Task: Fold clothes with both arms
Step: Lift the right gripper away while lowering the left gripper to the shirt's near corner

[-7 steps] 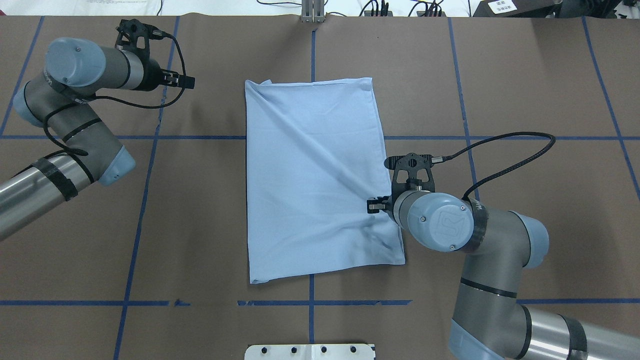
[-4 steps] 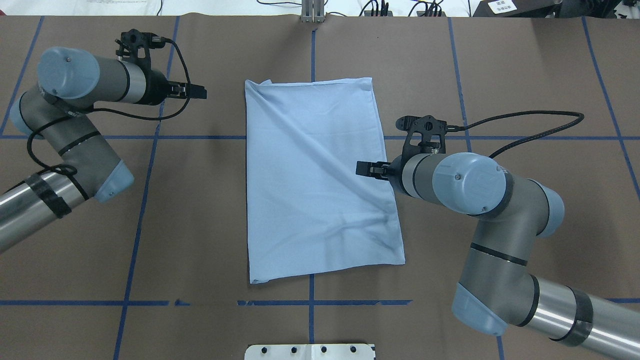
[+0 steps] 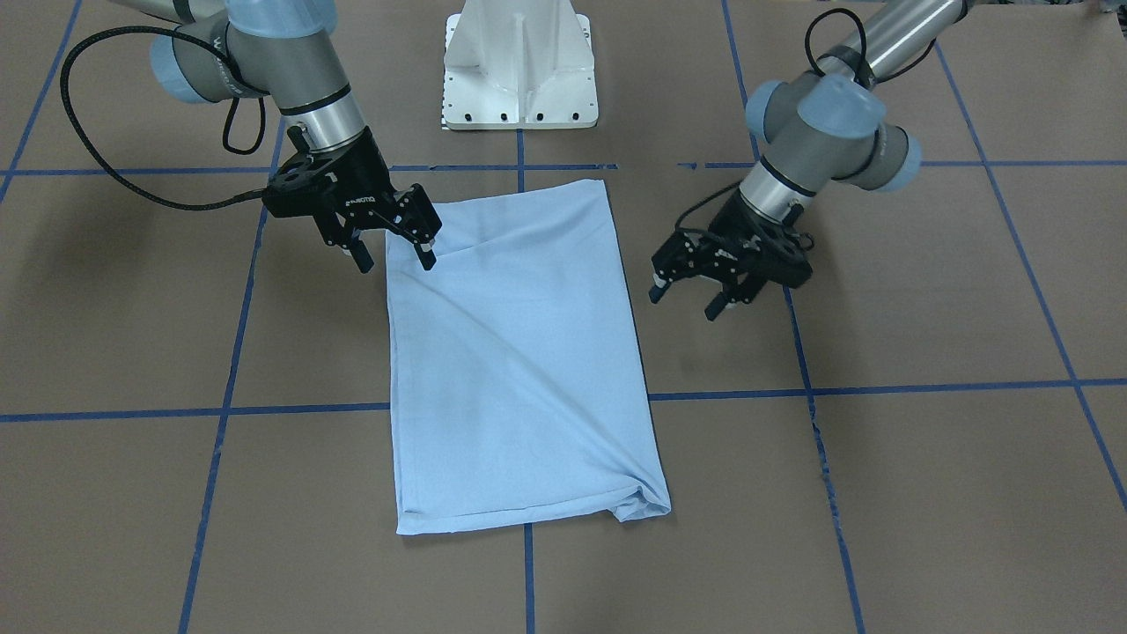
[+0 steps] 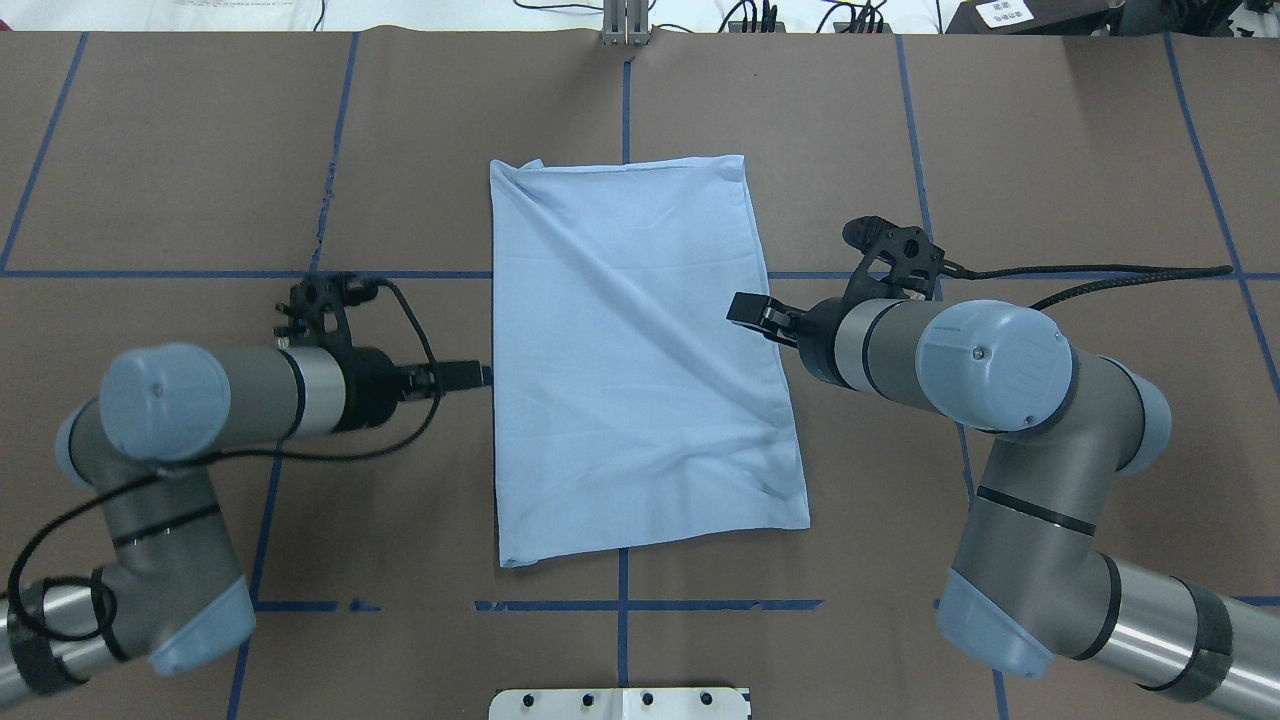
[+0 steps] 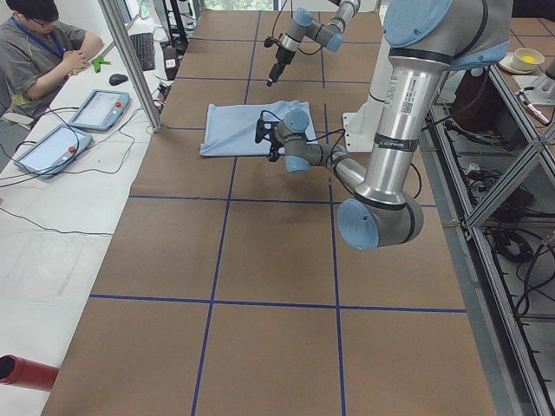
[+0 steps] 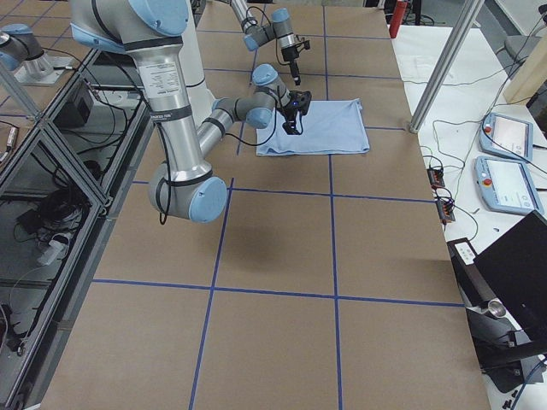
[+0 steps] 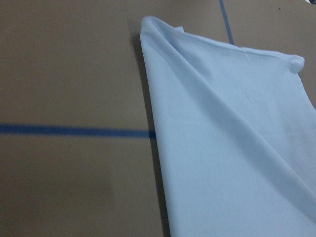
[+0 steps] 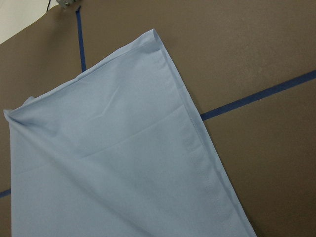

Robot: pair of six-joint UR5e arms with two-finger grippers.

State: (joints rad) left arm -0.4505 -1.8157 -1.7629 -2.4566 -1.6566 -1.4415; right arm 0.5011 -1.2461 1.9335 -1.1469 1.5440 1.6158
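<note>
The clothes are one light blue T-shirt [image 4: 640, 350], folded into a long rectangle and lying flat in the middle of the brown table [image 4: 1050, 150], with a diagonal crease across it [image 3: 519, 352]. My left gripper [image 4: 470, 375] hovers just off the shirt's left edge; in the front-facing view it stands open [image 3: 682, 295] and holds nothing. Over the right edge my right gripper [image 4: 750, 310] is also open [image 3: 392, 251] and empty. Both wrist views show only the shirt [image 7: 222, 138] [image 8: 113, 168] and table, with no fingers in them.
Blue tape lines [image 4: 620, 605] mark a grid on the table. The white pedestal base [image 3: 519, 70] stands at the robot's edge. A person [image 5: 43, 52] sits at a side bench with tablets [image 5: 100, 108]. Metal frame posts [image 6: 444, 60] rise at the table's far side.
My left arm has swung from the far left of the table in to the shirt's left edge. My right gripper has opened wider and risen over the shirt's right edge.
</note>
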